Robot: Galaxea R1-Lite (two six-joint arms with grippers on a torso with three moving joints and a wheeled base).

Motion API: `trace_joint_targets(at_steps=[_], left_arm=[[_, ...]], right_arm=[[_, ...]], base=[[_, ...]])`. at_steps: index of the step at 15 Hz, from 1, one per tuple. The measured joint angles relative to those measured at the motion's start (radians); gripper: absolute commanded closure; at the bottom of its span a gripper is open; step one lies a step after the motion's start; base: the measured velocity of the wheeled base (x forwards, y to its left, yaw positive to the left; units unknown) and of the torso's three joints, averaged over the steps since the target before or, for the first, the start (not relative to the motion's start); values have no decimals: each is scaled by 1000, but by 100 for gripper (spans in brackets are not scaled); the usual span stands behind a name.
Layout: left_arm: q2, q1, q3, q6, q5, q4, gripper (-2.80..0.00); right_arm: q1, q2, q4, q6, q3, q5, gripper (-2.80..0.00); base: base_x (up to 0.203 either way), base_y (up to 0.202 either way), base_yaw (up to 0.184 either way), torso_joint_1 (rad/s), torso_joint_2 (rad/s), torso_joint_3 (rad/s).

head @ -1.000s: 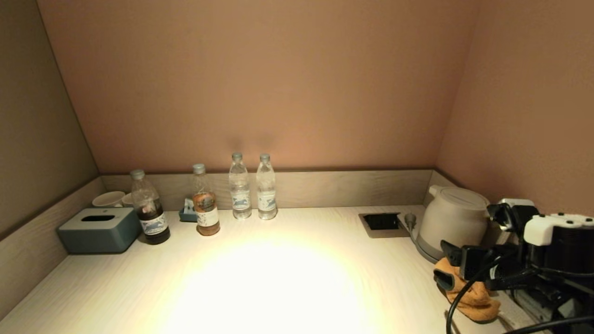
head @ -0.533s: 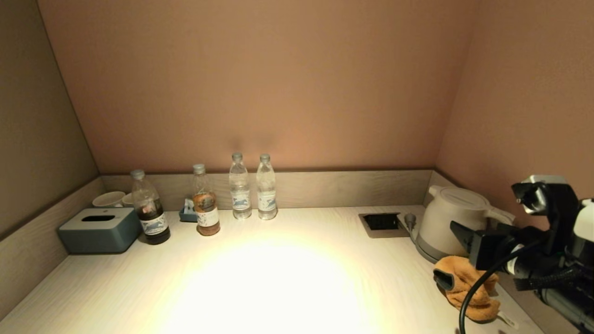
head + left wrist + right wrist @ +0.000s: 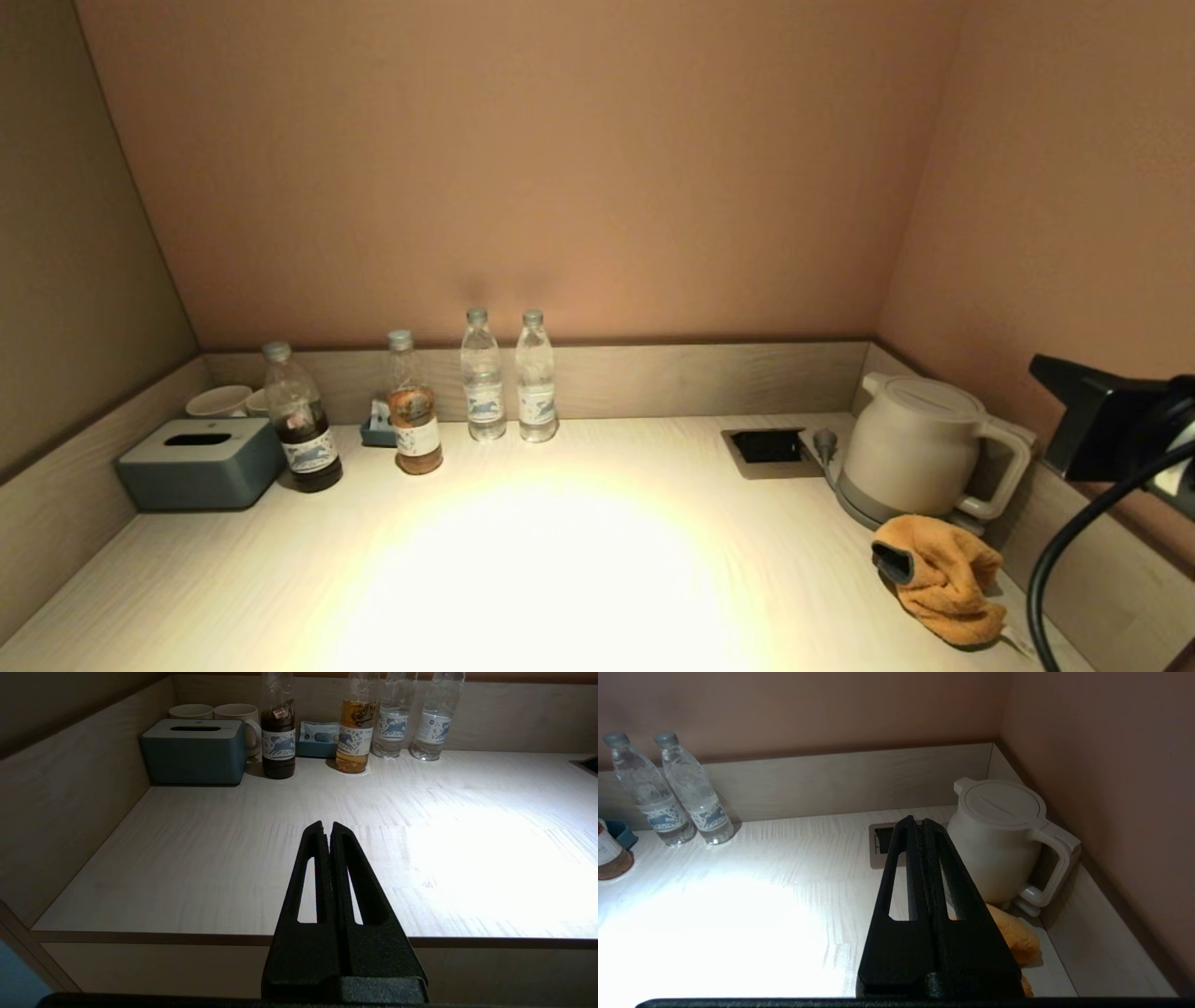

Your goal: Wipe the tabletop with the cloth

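The orange-yellow cloth (image 3: 943,579) lies crumpled on the pale tabletop (image 3: 560,560) at the far right, just in front of the kettle. Nothing touches it. In the right wrist view the cloth (image 3: 1013,933) peeks out beside and below my right gripper (image 3: 920,820), which hangs above it, shut and empty. In the head view only part of the right arm (image 3: 1111,420) shows, high at the right edge. My left gripper (image 3: 327,825) is shut and empty, held before the tabletop's (image 3: 210,858) front edge on the left side.
A white kettle (image 3: 910,443) stands in the right back corner beside the black socket recess (image 3: 767,446). Several bottles (image 3: 483,375) line the back rim. A grey-blue tissue box (image 3: 198,462) and cups (image 3: 219,401) fill the left back corner. A black cable (image 3: 1074,560) hangs at right.
The right gripper has lifted off the cloth, drawn back up and to the right, and shut empty. The cloth stays lying by the kettle. The left arm has not moved.
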Motion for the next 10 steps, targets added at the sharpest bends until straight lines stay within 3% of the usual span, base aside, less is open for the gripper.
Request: trace_joint_targets(at_steps=[10], left_arm=[[0, 0, 0, 0, 0, 0, 0]], right_arm=[[-1, -195, 184, -34, -10, -16, 0]], base=[[0, 0, 0, 0, 0, 0]])
